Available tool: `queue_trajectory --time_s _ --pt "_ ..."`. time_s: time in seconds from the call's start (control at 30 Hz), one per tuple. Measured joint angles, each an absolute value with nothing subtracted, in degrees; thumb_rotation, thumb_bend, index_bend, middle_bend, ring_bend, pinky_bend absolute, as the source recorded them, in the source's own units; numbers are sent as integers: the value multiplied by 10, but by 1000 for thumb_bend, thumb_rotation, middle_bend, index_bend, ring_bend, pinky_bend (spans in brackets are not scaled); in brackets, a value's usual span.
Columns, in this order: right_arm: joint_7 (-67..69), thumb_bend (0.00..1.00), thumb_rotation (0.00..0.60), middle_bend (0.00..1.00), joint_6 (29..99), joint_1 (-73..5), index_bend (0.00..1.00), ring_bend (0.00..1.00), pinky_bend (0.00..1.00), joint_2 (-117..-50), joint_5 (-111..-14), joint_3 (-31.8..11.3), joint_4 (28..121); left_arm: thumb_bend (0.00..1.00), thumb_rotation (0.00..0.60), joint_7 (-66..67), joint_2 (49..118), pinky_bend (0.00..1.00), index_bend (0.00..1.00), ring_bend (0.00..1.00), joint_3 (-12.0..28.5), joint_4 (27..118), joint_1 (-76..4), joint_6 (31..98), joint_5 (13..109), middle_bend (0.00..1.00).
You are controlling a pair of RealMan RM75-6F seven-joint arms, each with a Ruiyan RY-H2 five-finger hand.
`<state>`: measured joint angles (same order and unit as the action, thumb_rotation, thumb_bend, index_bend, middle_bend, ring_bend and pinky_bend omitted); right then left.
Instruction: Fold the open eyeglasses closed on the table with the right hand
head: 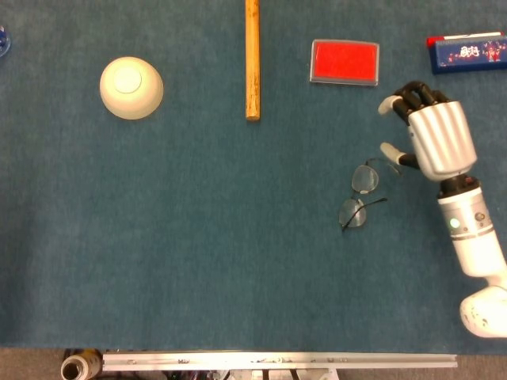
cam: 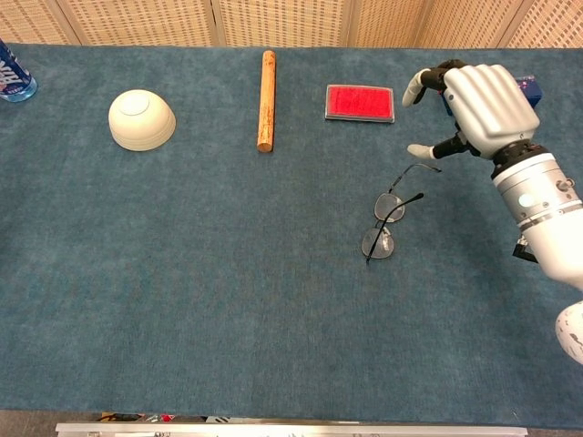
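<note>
One pair of wire-rimmed eyeglasses [head: 360, 194] lies on blue worktop [head: 198, 253], right of centre, one temple folded across lenses, other temple reaching toward right hand [head: 432, 134]. Right hand hovers just beside glasses, fingers spread apart, holding nothing; thumb tip near far temple end. Farther back: cream upturned bowl [head: 131, 87], wooden rod [head: 252, 59], red case [head: 344, 62], blue box [head: 467, 51].

Right hand [head: 437, 138]: ribbed silver-grey back shell, black fingers [cam: 435, 77] with pale tips. Forearm [head: 473, 237]: white cylindrical casing with dark seam bands, small green indicator light toward 9 o'clock, rounded white joint housing at 6 o'clock.
</note>
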<state>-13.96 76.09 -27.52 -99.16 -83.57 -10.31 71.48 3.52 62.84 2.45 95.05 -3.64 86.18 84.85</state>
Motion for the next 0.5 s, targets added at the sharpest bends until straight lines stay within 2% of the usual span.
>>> queue_trajectory --time_s 0.5 --pt "-125 39 600 459 754 -279 456 281 474 -1014 -847 -83 693 445 600 35 627 278 413 144 24 952 -36 863 851 333"
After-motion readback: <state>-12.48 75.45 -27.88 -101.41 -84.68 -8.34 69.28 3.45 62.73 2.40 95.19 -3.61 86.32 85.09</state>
